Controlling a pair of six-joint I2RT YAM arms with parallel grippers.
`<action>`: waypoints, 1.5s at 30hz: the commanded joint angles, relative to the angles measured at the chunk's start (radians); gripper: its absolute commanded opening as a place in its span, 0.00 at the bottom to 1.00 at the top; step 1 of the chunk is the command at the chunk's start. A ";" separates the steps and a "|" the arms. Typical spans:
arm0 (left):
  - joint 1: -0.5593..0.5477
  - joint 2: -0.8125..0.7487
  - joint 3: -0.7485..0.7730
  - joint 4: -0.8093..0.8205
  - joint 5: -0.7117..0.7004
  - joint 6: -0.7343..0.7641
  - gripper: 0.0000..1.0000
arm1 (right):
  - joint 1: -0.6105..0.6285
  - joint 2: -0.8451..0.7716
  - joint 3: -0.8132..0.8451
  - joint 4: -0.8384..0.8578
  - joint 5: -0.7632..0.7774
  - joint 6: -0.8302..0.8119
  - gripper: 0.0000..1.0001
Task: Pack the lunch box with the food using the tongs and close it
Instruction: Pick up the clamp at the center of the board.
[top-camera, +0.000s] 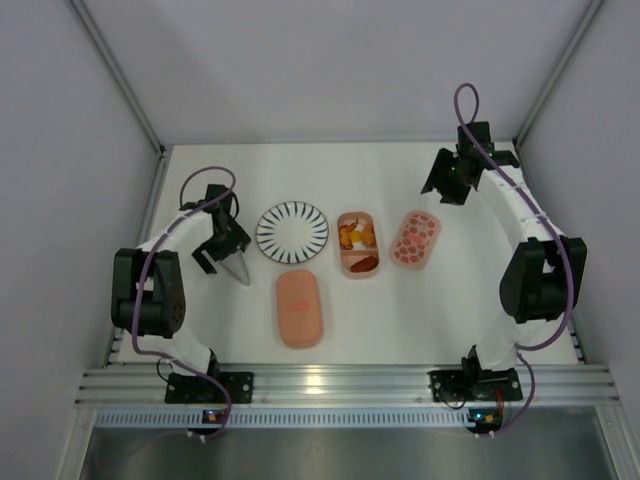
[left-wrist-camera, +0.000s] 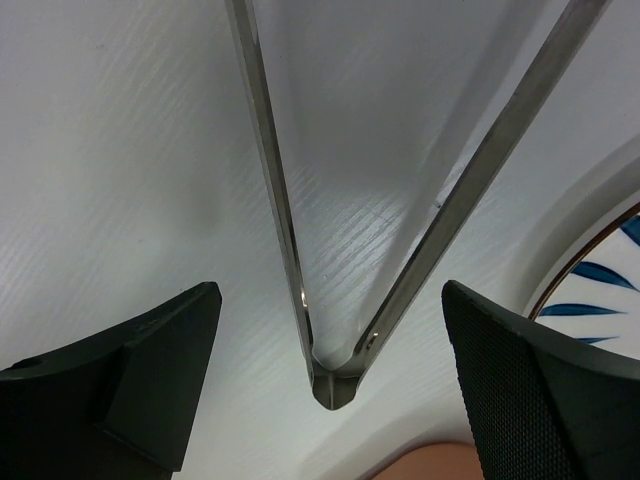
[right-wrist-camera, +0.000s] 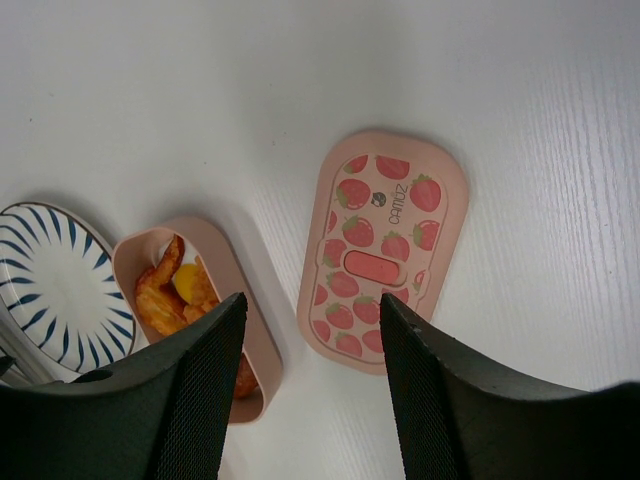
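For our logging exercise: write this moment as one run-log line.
left claw: open, straddling tongs, not gripping | right claw: open, empty | food: in tray | strawberry lid: off, beside tray

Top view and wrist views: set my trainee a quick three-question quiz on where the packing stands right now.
1. True or false: the left hand is shut on the tongs.
2. Where does the food lie? A: on the striped plate. B: in the divided tray. C: on the strawberry-print lid.
3. What is the right hand holding?

Key: 1 false, its jaws stand open on either side of the tongs, which lie on the table. 2 B. 3 nothing, its jaws are apart and empty above the table.
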 joint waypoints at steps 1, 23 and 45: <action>0.001 0.016 -0.013 0.057 0.004 0.018 0.97 | 0.001 -0.016 0.036 -0.007 -0.006 -0.011 0.56; 0.001 0.066 -0.062 0.091 -0.003 0.010 0.51 | 0.002 -0.028 -0.019 0.011 -0.029 -0.016 0.56; -0.001 -0.121 0.047 -0.064 0.010 0.014 0.22 | 0.007 -0.059 -0.053 0.025 -0.038 -0.025 0.55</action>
